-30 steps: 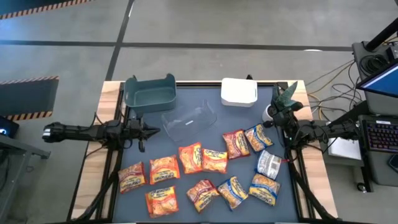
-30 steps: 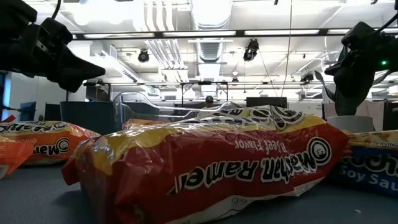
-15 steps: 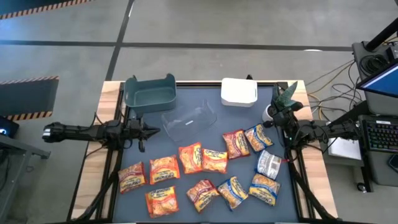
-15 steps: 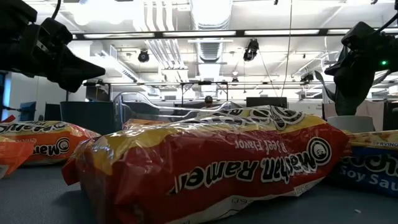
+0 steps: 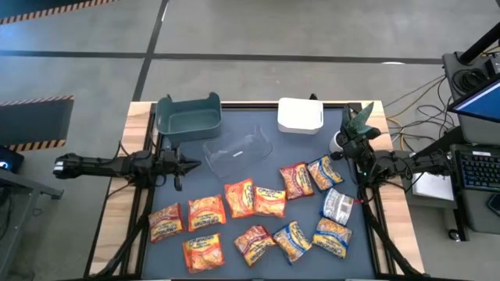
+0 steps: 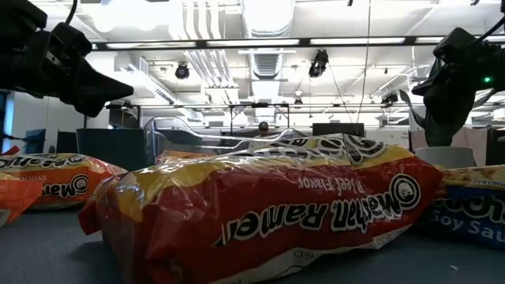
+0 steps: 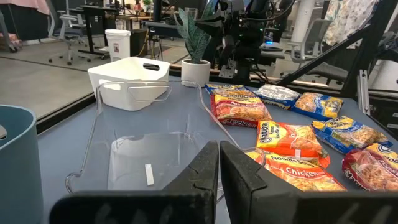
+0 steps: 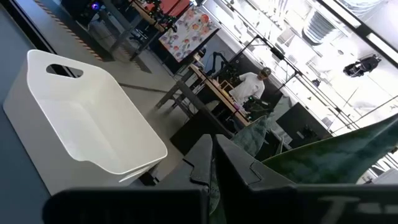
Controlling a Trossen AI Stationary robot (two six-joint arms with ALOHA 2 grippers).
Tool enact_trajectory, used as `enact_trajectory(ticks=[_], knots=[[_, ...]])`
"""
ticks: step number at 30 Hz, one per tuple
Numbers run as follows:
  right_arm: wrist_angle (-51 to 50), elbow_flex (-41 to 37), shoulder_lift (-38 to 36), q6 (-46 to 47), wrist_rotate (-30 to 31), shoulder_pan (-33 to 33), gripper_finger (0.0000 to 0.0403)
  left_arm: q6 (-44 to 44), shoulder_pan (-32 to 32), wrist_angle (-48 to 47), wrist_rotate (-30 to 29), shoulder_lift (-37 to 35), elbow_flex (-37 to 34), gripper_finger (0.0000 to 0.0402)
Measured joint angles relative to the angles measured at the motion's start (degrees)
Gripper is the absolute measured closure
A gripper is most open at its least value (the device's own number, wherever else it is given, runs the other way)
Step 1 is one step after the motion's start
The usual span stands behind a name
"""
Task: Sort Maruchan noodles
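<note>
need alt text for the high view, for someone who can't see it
Ramen packets lie scattered over the near half of a dark table, with a teal bin, a clear bin and a white bin behind them. Both arms wait at the table's sides.

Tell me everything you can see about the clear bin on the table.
The clear bin is a see-through plastic tub with rounded corners, a raised rim and handle cut-outs. It looks empty except for a small white label on its floor. It lies at an angle on the dark mat, between the teal bin and the white bin, just behind the noodle packets. The shut left tool hangs beside it, not touching.
</note>
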Motion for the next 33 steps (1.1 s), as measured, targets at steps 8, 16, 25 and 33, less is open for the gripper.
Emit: enact_trajectory(ticks=[8, 16, 25, 33], knots=[[0.00, 0.00, 0.00, 0.00, 0.01, -0.01, 0.0394, 0.00, 0.00, 0.02, 0.01, 0.00, 0.00, 0.0402], [0.00, 0.00, 0.00, 0.00, 0.00, 0.00, 0.0394, -13.40, -0.02, 7.18, -0.20, 0.03, -0.09, 0.0402], [1.27, 0.00, 0.00, -18.11, -6.88, -0.13, 0.0394, -17.47, -0.41, 28.48, -0.03, 2.67, -0.08, 0.0402], [1.53, 0.00, 0.00, -18.03, -7.56, -0.13, 0.0394, -16.58, -0.47, 41.08, -0.01, 12.80, -0.07, 0.0402]])
